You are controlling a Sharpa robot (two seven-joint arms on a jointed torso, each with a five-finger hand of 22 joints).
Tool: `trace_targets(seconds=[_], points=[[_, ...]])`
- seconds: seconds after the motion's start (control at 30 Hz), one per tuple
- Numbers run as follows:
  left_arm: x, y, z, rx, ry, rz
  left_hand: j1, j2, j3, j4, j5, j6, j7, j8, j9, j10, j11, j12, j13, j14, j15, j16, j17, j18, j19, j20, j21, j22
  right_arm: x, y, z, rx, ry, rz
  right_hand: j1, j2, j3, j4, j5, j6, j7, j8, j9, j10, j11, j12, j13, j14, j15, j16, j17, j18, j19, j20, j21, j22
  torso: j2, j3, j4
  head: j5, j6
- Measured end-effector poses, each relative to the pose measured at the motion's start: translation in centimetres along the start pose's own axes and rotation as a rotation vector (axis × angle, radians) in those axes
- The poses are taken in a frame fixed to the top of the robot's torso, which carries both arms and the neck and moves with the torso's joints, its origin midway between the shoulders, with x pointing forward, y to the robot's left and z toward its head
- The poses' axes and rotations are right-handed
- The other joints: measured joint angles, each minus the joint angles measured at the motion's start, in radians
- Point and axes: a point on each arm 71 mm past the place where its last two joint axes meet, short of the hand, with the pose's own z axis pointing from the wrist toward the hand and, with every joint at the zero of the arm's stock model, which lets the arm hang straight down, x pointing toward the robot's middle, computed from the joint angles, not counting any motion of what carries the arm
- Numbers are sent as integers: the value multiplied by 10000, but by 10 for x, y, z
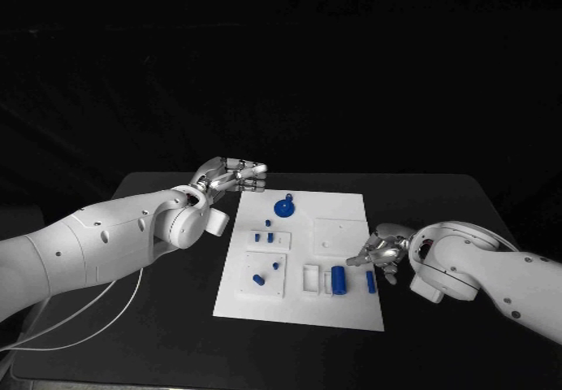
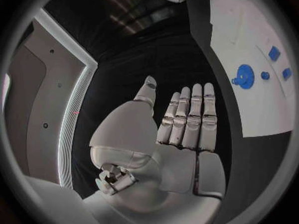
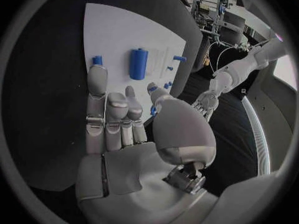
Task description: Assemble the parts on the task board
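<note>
While the task board (image 1: 307, 313) lies flat in the middle of the black table (image 1: 175, 325), its blue parts are scattered over it: a gear-like blue disc (image 1: 285, 208) near the far edge, two small blue pegs (image 1: 264, 238) in a left-hand block, two more small blue pieces (image 1: 267, 272) on a square plate below them, a blue cylinder (image 1: 339, 279) lying beside a white tray near the front, and a slim blue rod (image 1: 370, 281) just beside it toward the board's right edge. Nearest these last two is the right hand (image 1: 382, 253), poised at the board's right edge just beside the rod; its fingers (image 3: 107, 115) are partly curled, the thumb set apart, and nothing is held. Farther out, the left hand (image 1: 230, 177) hovers off the board's far left corner, fingers (image 2: 190, 115) straight and side by side, also empty, with the disc near it but apart. Judging by this, no part is yet taken up and the assembly has most of its way to go. One risk is that the right hand, coming in low, nudges the rod so it rolls off the board's edge, or knocks the cylinder away from the tray. Another is a poor pinch on so thin a piece, letting it slip or twist.
</note>
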Motion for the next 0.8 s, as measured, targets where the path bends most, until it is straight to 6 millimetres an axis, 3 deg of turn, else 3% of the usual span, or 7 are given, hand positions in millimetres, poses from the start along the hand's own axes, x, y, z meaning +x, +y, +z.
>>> trace_targets(seconds=[0.1, 0.27, 0.43, 0.47, 0.57, 0.8], points=[[1, 0, -1, 20, 45, -28, -6, -5, 6, 6, 0, -117, 59, 0, -4, -153, 136, 0, 0, -164, 54, 0, 0, 0, 0, 0, 0, 4, 5, 0, 1, 139, 170, 22, -43, -43, -32, 252, 0, 0, 0, 0, -28, 35, -35, -33, 71, 31, -30, 0, 69, 0, 0, 0, 22, 97, 14, 1, -19, -50, 17], [3, 0, -1, 34, 207, -104, -123, -123, 30, 99, 0, -226, 44, 0, -5, -360, 111, 0, 0, -378, 92, 0, -8, 0, -71, 71, 0, 3, 16, 0, 6, 330, 472, 33, -253, -99, -70, 483, -116, -38, -39, 0, -55, 34, -34, -32, 180, 40, -39, 41, 142, 0, 0, 1, 93, 236, 19, -3, -44, -80, -10], [4, 0, -1, 22, 287, -136, -150, -403, 262, 331, 0, -262, 80, 0, -5, -540, 144, 0, 0, -447, 162, 0, -7, 0, -125, 126, 0, 3, 25, 2, 9, 408, 665, 107, -361, -216, -54, 725, -211, -434, 64, 0, -179, 71, 1, -32, 231, 77, -8, 41, 180, 10, -1, 2, 251, 401, 16, -12, -36, -47, -61], [4, 0, -1, 13, 300, -142, -147, -484, 338, 407, 0, -262, 80, 0, -5, -555, 158, 0, 0, -482, 154, 1, -8, 0, -125, 126, 0, 2, 27, 2, 10, 421, 705, 129, -299, -278, -41, 791, -233, -490, 90, 0, -244, 71, 1, -61, 230, 76, -8, 41, 179, 119, 0, 2, 251, 433, 16, -12, -34, -41, -65], [4, 0, -1, -2, 331, -154, -145, -487, 385, 454, 0, -298, 116, 0, -5, -554, 158, 0, 0, -497, 139, 0, -7, 1, -125, 126, 0, 2, 30, 3, 12, 458, 788, 192, -163, -414, -42, 814, -233, -524, 123, 0, -317, 27, 45, -164, 188, 77, -8, 40, 157, 160, -1, 2, 251, 471, 17, -19, -25, -32, -96], [4, 0, -1, -45, 377, -180, -145, -487, 406, 475, 0, -260, 153, 0, -5, -591, 195, 0, 0, -532, 175, 1, -7, 1, -125, 126, 0, 2, 36, 2, 16, 543, 909, 269, -153, -424, -71, 724, -272, -524, 123, 38, -355, 14, 59, -164, 182, 76, -8, 40, 153, 160, -1, 3, 251, 535, 16, -32, -42, -23, -118]])
